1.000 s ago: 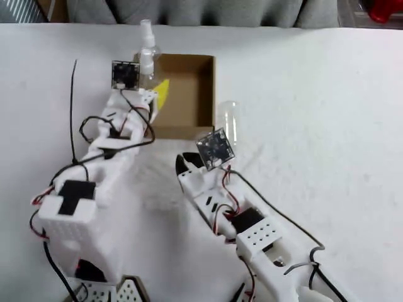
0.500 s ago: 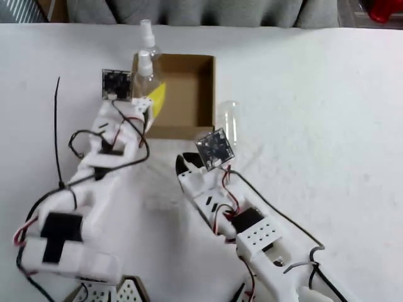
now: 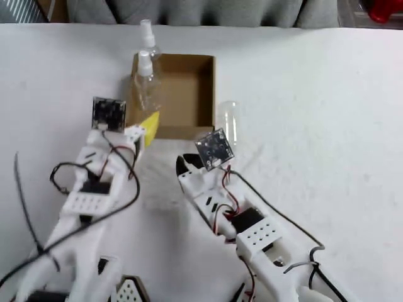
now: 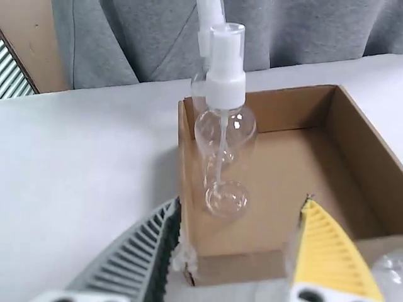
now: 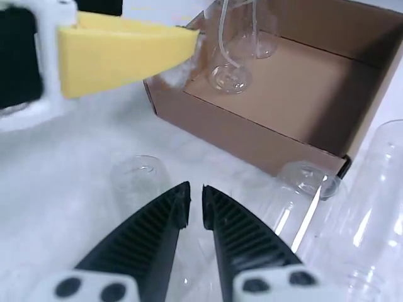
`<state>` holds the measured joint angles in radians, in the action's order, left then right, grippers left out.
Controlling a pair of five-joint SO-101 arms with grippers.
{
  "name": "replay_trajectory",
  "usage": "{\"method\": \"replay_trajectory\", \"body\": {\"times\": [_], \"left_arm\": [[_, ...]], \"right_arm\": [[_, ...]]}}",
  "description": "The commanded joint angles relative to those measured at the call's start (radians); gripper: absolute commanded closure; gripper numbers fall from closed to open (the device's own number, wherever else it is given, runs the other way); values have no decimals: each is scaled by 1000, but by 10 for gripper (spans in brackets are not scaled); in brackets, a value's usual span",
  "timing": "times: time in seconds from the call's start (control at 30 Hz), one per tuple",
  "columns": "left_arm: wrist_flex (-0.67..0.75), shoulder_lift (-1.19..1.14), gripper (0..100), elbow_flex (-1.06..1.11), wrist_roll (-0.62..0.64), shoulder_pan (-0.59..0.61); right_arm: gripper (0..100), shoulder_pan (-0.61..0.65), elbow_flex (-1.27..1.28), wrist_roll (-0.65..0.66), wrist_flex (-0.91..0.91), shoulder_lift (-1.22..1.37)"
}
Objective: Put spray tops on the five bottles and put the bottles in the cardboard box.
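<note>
A clear bottle with a white spray top (image 3: 145, 80) (image 4: 225, 129) stands upright inside the cardboard box (image 3: 189, 69) (image 4: 352, 145), against its left wall. A second topped bottle (image 3: 148, 36) (image 4: 208, 25) stands in the box's back left corner. My left gripper (image 3: 143, 130) (image 4: 240, 204) is open with nothing in it, just in front of the box's near left corner. My right gripper (image 5: 195, 201) is shut and empty, low over the table before the box. Clear topless bottles (image 5: 135, 179) (image 5: 302, 189) lie around it, and one (image 3: 227, 119) (image 5: 378, 189) stands right of the box.
The left gripper's yellow finger (image 5: 126, 50) shows in the right wrist view, close to the box's front corner. The right arm (image 3: 252, 233) stretches from the front right towards the box. White table (image 3: 315, 94) lies open to the right and far left.
The left arm has drawn back from the box towards the table's front, leaving a topped bottle standing in the box. The right arm has not moved.
</note>
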<state>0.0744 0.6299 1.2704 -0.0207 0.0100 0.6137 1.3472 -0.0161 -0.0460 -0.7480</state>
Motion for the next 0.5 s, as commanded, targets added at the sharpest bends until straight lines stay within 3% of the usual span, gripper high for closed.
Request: {"method": "replay_trajectory", "body": {"times": [0.0, 0.3, 0.47], "left_arm": [[-115, 223, 721, 34, -9, 12], [-402, 564, 721, 155, -11, 19], [-453, 711, 721, 262, -9, 85]], "right_arm": [[982, 7, -40, 14, -4, -1], [982, 4, -26, 14, -2, 1], [982, 2, -25, 14, -2, 1]]}}
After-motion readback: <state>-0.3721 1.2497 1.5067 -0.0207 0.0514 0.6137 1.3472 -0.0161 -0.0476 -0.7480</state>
